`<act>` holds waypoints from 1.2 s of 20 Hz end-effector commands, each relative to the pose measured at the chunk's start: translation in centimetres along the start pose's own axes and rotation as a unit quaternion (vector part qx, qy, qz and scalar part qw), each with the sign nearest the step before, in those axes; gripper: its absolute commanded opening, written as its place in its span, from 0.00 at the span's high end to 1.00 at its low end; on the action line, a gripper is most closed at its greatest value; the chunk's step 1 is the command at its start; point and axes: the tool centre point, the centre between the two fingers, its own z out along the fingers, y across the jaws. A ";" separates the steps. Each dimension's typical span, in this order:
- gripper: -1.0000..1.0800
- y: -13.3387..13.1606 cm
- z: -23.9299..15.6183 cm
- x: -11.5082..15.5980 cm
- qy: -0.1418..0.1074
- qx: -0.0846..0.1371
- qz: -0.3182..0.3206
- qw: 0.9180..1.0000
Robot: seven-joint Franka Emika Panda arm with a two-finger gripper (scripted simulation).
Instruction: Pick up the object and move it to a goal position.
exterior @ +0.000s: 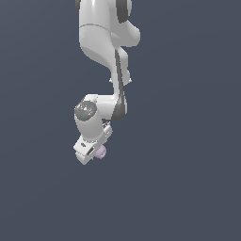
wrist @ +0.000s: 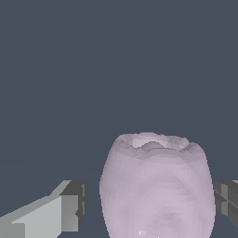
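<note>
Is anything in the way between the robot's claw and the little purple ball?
Nothing visible is. The ball sits right between the gripper's two fingers, with a small gap on one side and nothing else in between.

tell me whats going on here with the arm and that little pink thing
A simulated Panda arm has its gripper down at a small lilac-pink lumpy ball. In the wrist view the ball sits between the jaws, one finger a little apart from it, the other right at its side. Whether they grip it yet is unclear.
</note>
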 end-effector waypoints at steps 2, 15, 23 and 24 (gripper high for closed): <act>0.04 0.1 0.4 0.1 0.000 -0.001 0.000 1.000; 1.00 0.2 0.4 0.1 0.000 -0.001 0.000 1.000; 1.00 -0.5 -1.7 0.5 0.000 -0.001 0.000 1.000; 1.00 -0.6 -2.2 0.7 0.000 -0.001 0.000 1.000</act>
